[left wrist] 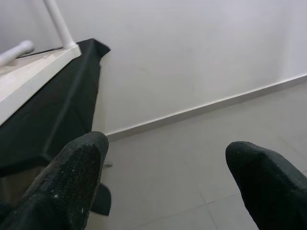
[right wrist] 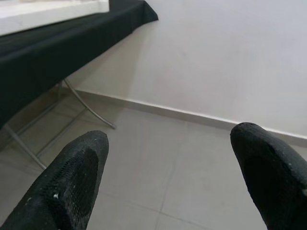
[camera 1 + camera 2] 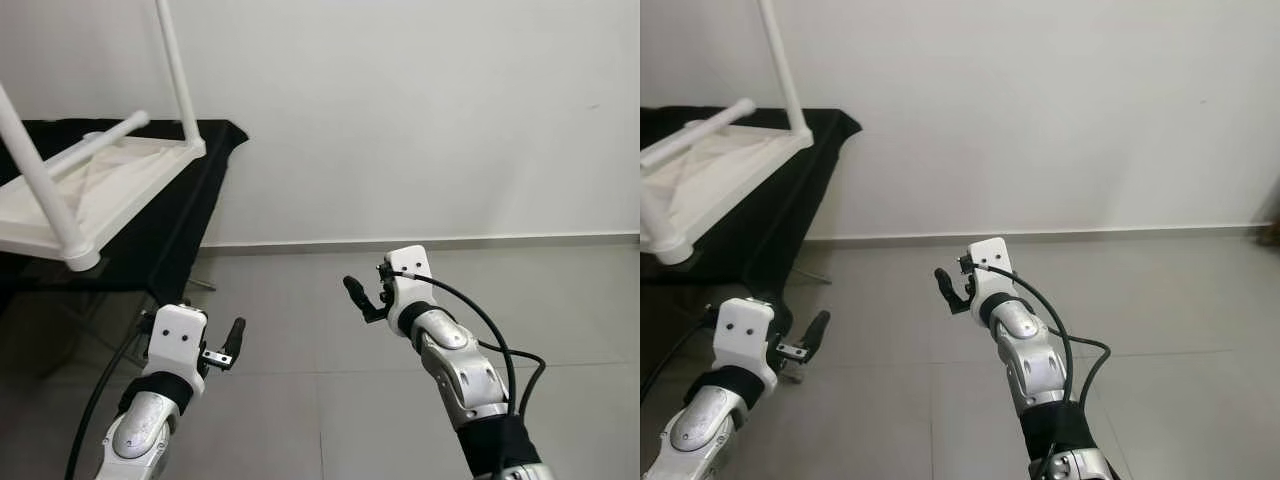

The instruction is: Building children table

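Since both grippers are out over bare floor (image 3: 330, 400) with nothing in them, we figure the step in hand is getting back over to the table (image 3: 95, 195) and lining up on a leg. To do it well, we'd turn the body left first so the table sits square ahead, then keep the grippers up, because it lies lower than both of them.

The left gripper (image 3: 228, 345) has its fingers (image 1: 67, 187) spread wide, empty. The right gripper (image 3: 365, 298) is also spread wide and empty, as its wrist view shows.

The table is upside down on a black cloth (image 3: 195, 215) covering a folding stand, legs sticking up. It's down and to the left of the left gripper, near but not touching. From the right gripper it's well apart, far off to the left and lower. One leg (image 3: 45, 195) leans toward us, so we'd watch for knocking it on approach.
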Motion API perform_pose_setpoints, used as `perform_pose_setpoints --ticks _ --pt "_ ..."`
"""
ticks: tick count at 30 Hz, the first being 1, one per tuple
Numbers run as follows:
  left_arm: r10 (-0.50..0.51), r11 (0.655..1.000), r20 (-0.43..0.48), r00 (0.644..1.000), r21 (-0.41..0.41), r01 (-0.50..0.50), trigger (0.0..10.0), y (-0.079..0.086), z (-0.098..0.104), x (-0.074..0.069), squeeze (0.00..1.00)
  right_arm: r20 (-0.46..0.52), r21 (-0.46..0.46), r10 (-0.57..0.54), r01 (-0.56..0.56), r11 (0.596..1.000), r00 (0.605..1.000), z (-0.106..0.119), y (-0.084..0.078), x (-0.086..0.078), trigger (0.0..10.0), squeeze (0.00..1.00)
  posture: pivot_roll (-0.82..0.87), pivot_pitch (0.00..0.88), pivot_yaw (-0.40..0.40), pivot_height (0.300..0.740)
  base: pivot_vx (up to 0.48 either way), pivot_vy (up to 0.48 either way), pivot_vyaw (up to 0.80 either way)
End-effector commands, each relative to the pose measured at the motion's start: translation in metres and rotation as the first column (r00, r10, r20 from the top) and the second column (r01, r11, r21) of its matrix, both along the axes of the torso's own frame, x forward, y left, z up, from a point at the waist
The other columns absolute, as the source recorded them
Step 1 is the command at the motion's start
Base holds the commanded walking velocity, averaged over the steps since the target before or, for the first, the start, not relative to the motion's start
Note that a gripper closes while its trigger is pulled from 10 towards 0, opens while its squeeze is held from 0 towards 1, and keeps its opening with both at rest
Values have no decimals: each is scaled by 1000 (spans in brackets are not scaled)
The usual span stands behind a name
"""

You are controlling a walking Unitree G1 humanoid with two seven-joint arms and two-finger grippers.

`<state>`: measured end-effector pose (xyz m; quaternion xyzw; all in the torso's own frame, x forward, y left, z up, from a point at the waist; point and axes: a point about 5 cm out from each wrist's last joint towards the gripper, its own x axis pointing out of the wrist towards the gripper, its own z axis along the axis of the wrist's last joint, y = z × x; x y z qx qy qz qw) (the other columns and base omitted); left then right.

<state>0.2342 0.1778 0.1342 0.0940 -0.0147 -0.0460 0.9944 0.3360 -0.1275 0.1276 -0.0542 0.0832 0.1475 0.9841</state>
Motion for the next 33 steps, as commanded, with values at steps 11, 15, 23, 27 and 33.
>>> perform_pose_setpoints --ticks 11,15,23,27,33 --pt "60 997 17 998 -59 -59 10000 11 1 8 0 8 -26 36 -35 999 999 -3 11 2 10000 0 -82 0 -44 740 337 0 -90" --pt "66 995 13 998 -73 -65 10000 13 0 6 0 9 -25 57 -57 998 998 -4 14 2 10000 0 -79 0 -44 740 394 0 0" --pt "57 996 13 998 -75 -56 10000 13 -1 7 0 11 -22 66 -65 998 998 -4 15 3 10000 0 -87 0 -44 740 396 0 0" --pt "56 996 14 998 -77 -55 10000 13 -1 8 0 10 -17 79 -78 997 997 -3 17 3 10000 0 -86 0 -47 740 399 0 0" --pt "59 995 16 998 -78 -58 10000 13 -1 9 0 14 -21 104 -104 994 994 -2 19 3 10000 0 -88 0 -51 740 397 0 0"
